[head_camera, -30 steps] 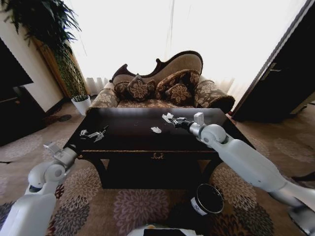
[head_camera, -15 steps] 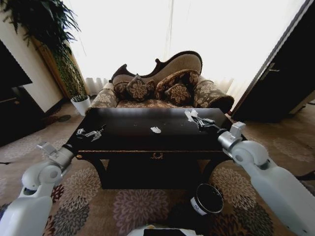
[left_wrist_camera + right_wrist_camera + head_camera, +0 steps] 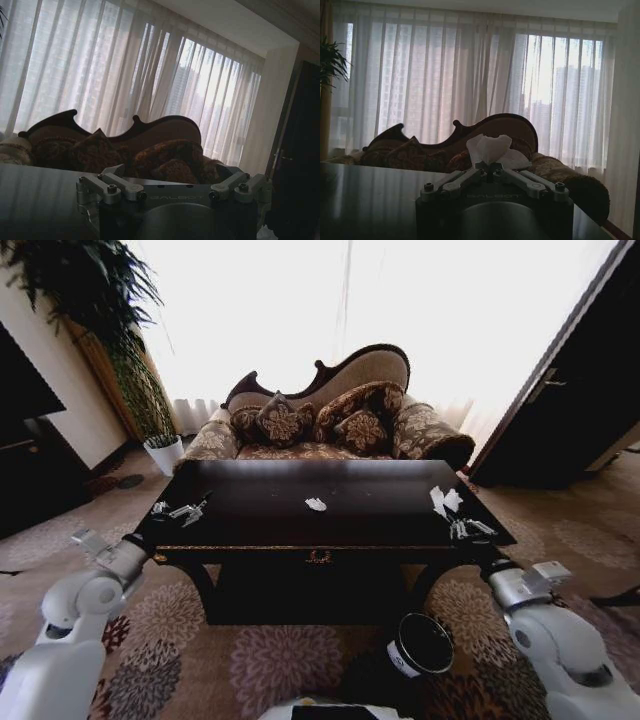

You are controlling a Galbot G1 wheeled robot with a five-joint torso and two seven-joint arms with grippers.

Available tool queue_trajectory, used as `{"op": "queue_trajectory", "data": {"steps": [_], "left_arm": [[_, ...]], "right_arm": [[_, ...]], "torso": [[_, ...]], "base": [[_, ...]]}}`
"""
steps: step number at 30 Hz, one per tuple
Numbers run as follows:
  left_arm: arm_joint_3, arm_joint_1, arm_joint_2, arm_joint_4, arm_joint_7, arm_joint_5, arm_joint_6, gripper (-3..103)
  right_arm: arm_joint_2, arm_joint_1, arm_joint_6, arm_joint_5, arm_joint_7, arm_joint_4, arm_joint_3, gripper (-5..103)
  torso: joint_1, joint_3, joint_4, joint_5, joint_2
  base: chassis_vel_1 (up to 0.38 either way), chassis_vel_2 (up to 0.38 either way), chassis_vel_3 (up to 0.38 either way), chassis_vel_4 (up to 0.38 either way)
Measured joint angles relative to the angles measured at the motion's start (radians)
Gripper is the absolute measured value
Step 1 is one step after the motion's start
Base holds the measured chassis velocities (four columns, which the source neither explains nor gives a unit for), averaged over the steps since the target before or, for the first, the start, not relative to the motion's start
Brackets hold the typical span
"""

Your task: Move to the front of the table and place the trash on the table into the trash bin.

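Head view: my right gripper (image 3: 463, 523) at the table's (image 3: 260, 530) right front corner, clamped on white paper (image 3: 444, 500). Another paper bit (image 3: 316, 504) mid-table. Bin (image 3: 421, 645) on carpet below. My left gripper (image 3: 180, 511) at the left edge, fingers apart.
Right wrist view: fingers pinch the paper (image 3: 492, 150).
Left wrist view: left gripper (image 3: 175, 187) spread wide, nothing held.

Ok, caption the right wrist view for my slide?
Right gripper shut on white crumpled paper above the glossy table, sofa and curtained window behind.
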Motion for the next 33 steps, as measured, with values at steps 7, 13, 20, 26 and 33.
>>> {"op": "queue_trajectory", "data": {"steps": [7,13,20,26,33], "left_arm": [[-0.032,0.022,-0.003,-0.007,0.002,0.001,-0.006,100],[-0.054,0.033,0.0,-0.005,0.005,-0.002,-0.012,100],[-0.041,0.027,-0.005,-0.007,0.006,-0.002,-0.012,100],[-0.039,0.023,-0.003,-0.007,0.007,-0.002,-0.013,100],[-0.04,0.016,0.0,-0.004,0.008,-0.005,-0.015,100]], "right_arm": [[0.124,-0.068,0.102,-0.023,-0.006,0.009,0.063,1],[0.19,-0.081,0.215,-0.077,-0.021,-0.137,0.081,1],[0.241,-0.1,0.276,-0.097,-0.029,-0.284,0.055,1],[0.27,-0.102,0.318,-0.128,-0.041,-0.411,0.028,1],[0.284,-0.069,0.349,-0.172,-0.053,-0.594,-0.015,1]], "torso": [[0.0,0.0,0.0001,0.0002,0.0],[0.0,0.0,0.0003,0.0002,0.0],[0.0,0.0,0.0,0.0003,0.0],[0.0,0.0,0.0,0.0003,0.0],[0.0,0.0,0.0,0.0002,0.0]], "base": [[0.0,0.0,0.0,0.0],[0.0,0.0,0.0,0.0],[0.0,0.0,0.0,0.0],[0.0,0.0,0.0,0.0],[0.0,0.0,0.0,0.0]]}}
